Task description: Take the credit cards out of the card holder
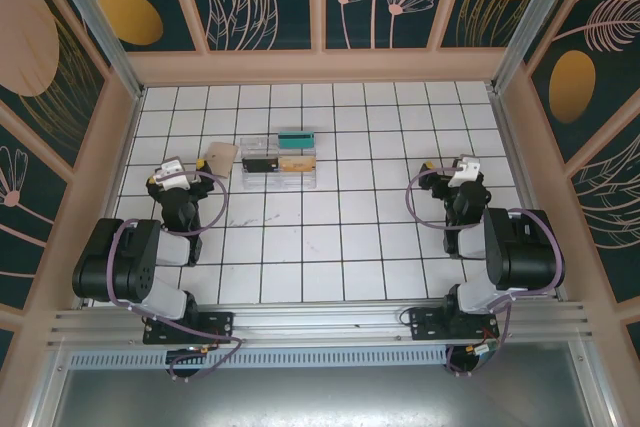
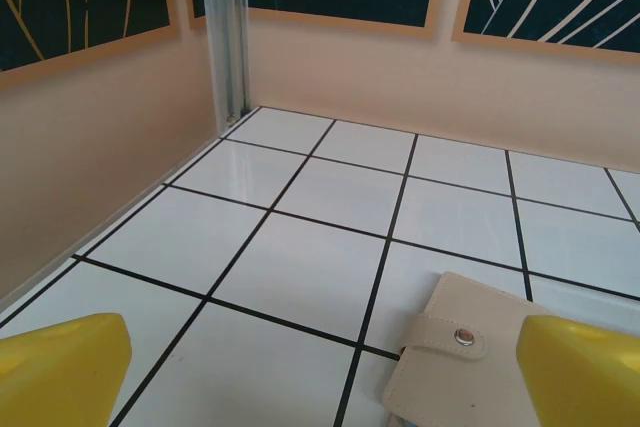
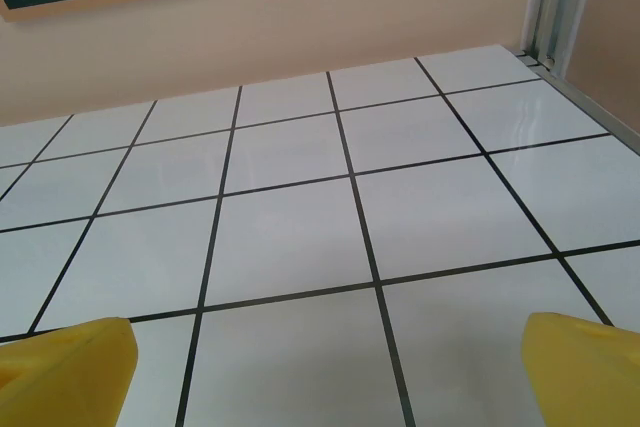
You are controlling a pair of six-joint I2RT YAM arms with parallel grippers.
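Observation:
The card holder (image 1: 220, 156) is a tan wallet lying flat on the white tiled floor, left of the middle. In the left wrist view it (image 2: 480, 362) sits at the lower right, closed by a strap with a metal snap, so the credit cards inside are hidden. My left gripper (image 1: 170, 169) hovers just left of and nearer than the holder, open (image 2: 325, 372), with its yellow fingertips (image 2: 65, 367) wide apart and nothing between them. My right gripper (image 1: 462, 169) is far off on the right side, open (image 3: 325, 372) above bare tiles.
A clear plastic compartment tray (image 1: 280, 160) stands just right of the holder, with a teal, a black and a tan flat piece in it. Tan walls and metal posts (image 2: 225, 37) bound the floor. Both arm bases sit at the near edge.

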